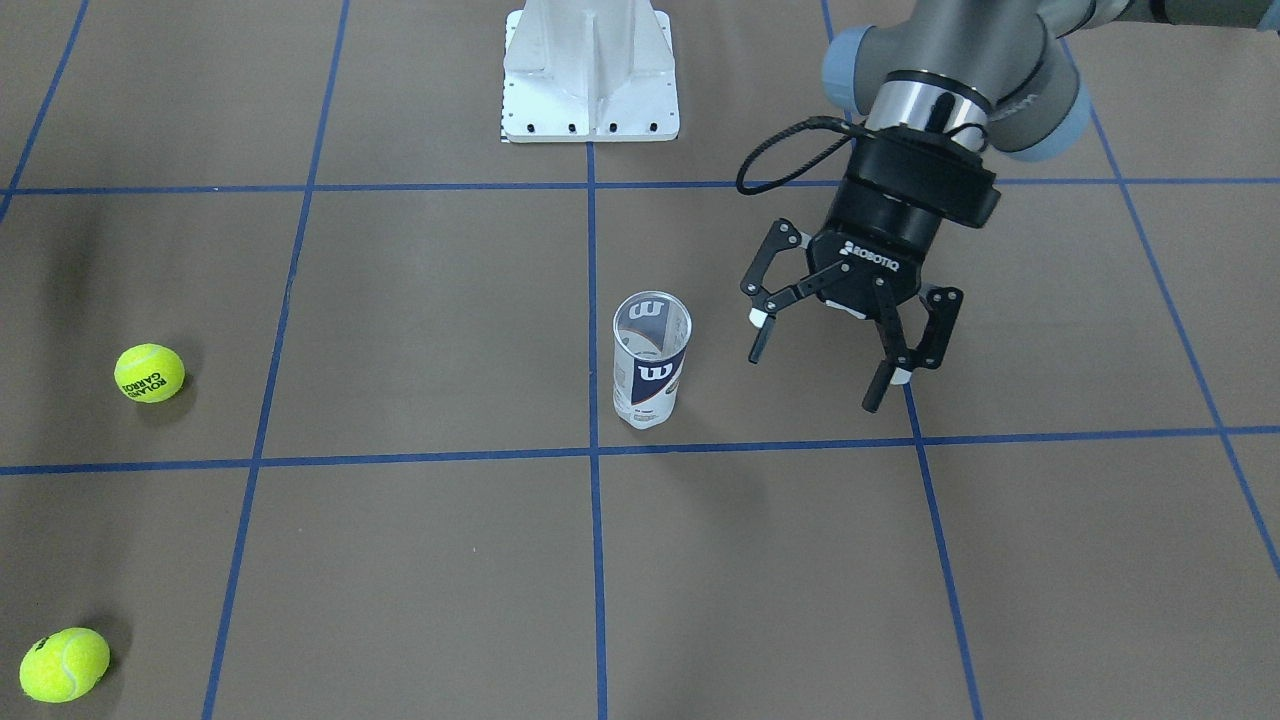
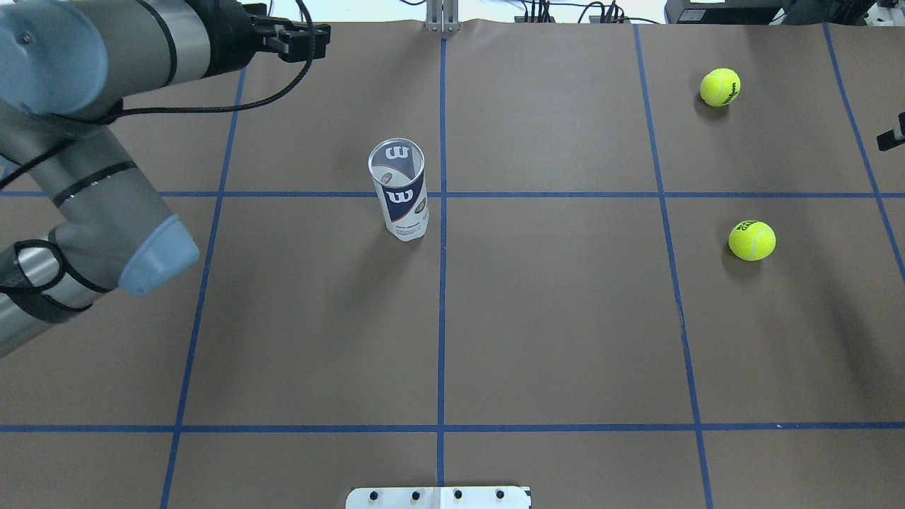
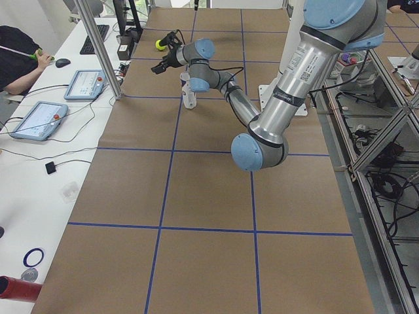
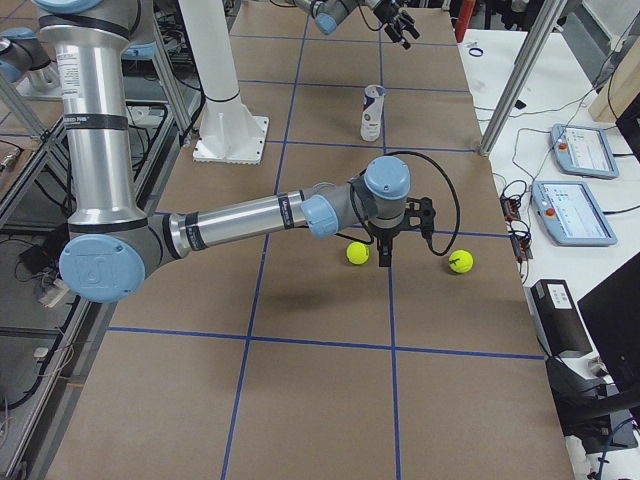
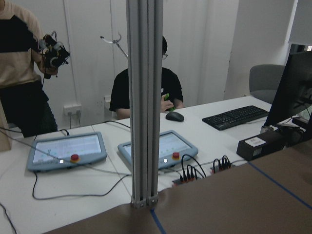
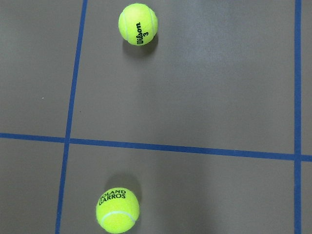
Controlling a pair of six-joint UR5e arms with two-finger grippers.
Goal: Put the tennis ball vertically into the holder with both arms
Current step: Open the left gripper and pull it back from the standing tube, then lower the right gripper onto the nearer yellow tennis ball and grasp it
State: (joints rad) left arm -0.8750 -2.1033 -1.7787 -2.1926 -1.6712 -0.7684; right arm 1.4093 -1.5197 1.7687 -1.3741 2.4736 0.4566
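Observation:
The holder (image 1: 650, 372), a clear can with a white and navy "W" label, stands upright with its mouth open near the table's middle; it also shows in the overhead view (image 2: 400, 191). It is empty. My left gripper (image 1: 815, 378) is open and empty, raised beside the holder and apart from it. Two yellow tennis balls lie on the table: a Roland Garros ball (image 1: 149, 372) and a Wilson ball (image 1: 64, 664). My right gripper (image 4: 386, 258) hangs over the table between these two balls; it is open. Its wrist view shows both balls (image 6: 138, 24) (image 6: 117, 210) and no fingers.
The white pedestal base (image 1: 590, 75) stands at the robot's side of the table. Blue tape lines mark the brown table cover (image 2: 551, 311). An aluminium post (image 5: 143, 102) and operators' desks with tablets (image 5: 66, 148) lie beyond the far edge.

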